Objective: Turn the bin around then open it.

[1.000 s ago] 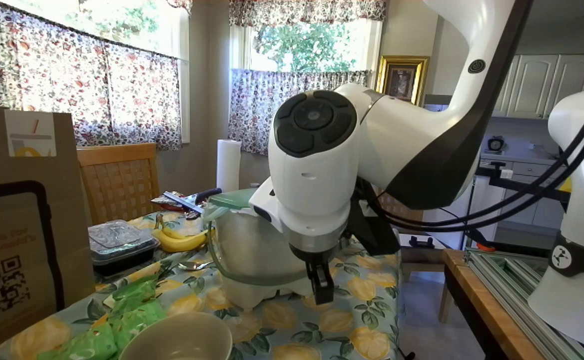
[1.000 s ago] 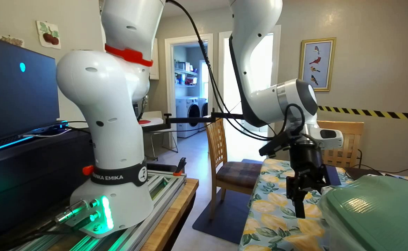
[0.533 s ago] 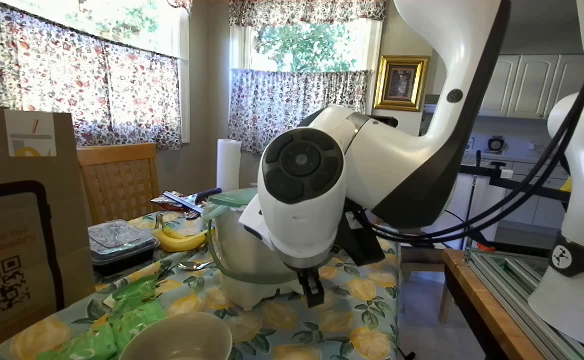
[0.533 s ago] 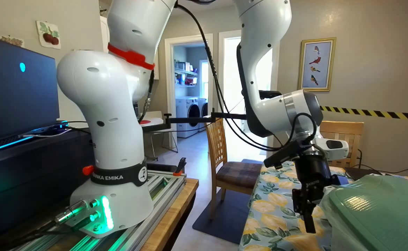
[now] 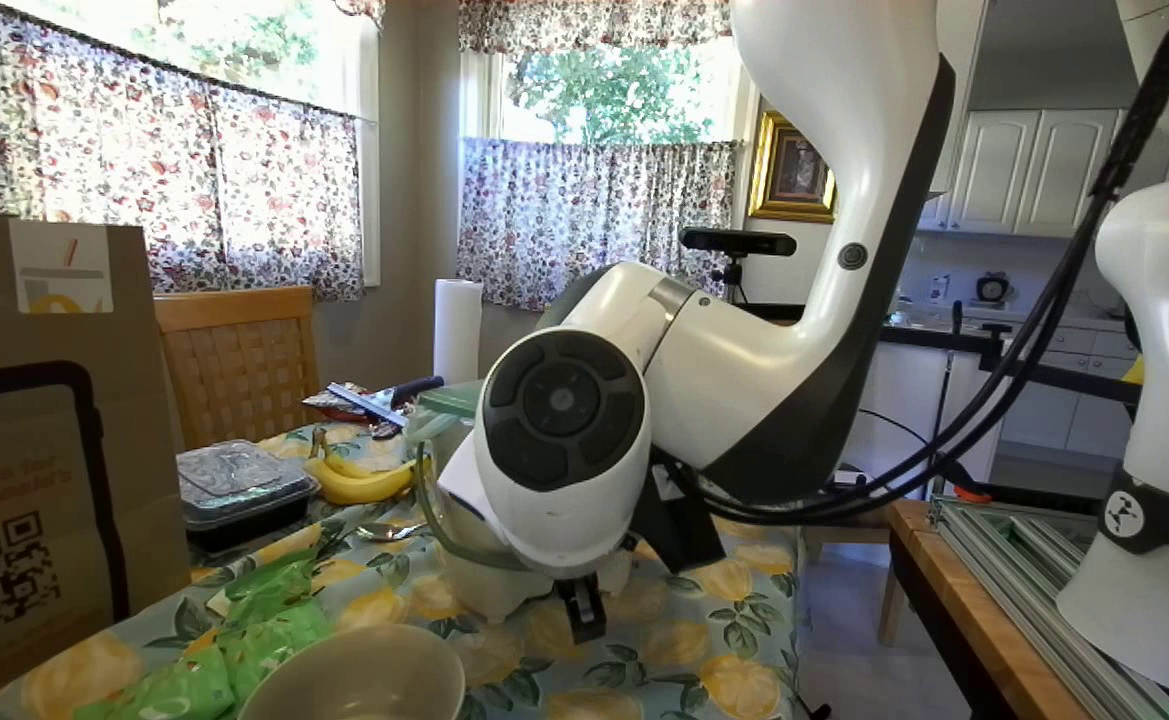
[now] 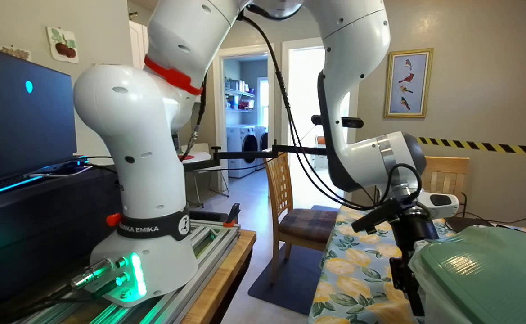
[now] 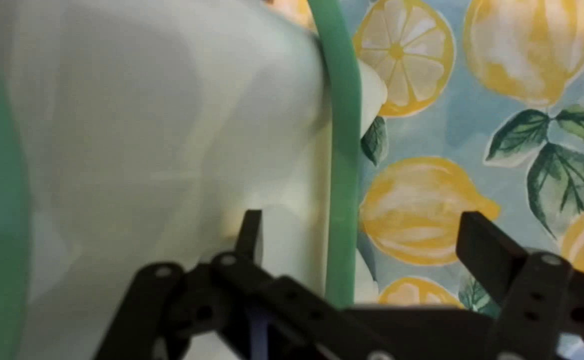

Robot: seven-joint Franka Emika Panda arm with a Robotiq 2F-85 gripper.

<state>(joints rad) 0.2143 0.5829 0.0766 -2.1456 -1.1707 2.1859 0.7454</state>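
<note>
The off-white bin (image 5: 489, 592) stands upright on the table, partly covered by the arm in an exterior view. Its green lid (image 6: 492, 270) is down on top. A green band (image 7: 344, 165), apparently the bin's handle, runs along the right side of the body in the wrist view. My gripper (image 7: 359, 224) is open over this side of the bin, low beside its wall in both exterior views. One fingertip lies over the pale body, the other over the tablecloth, with the band showing between them. Whether either finger touches the bin, I cannot tell.
A pale bowl (image 5: 359, 680) and green bags (image 5: 254, 640) sit at the table's front. Bananas (image 5: 359, 480), a foil-topped tray (image 5: 244, 485) and a spoon (image 5: 389, 532) lie beyond. A tall paper bag (image 5: 54, 430) stands at one side, a paper towel roll (image 5: 457, 330) behind.
The arm has come down and closer to the bin, its gripper shifting left in one exterior picture and right in the opposite one. The jaws stay open, and the bin stands where it was.
</note>
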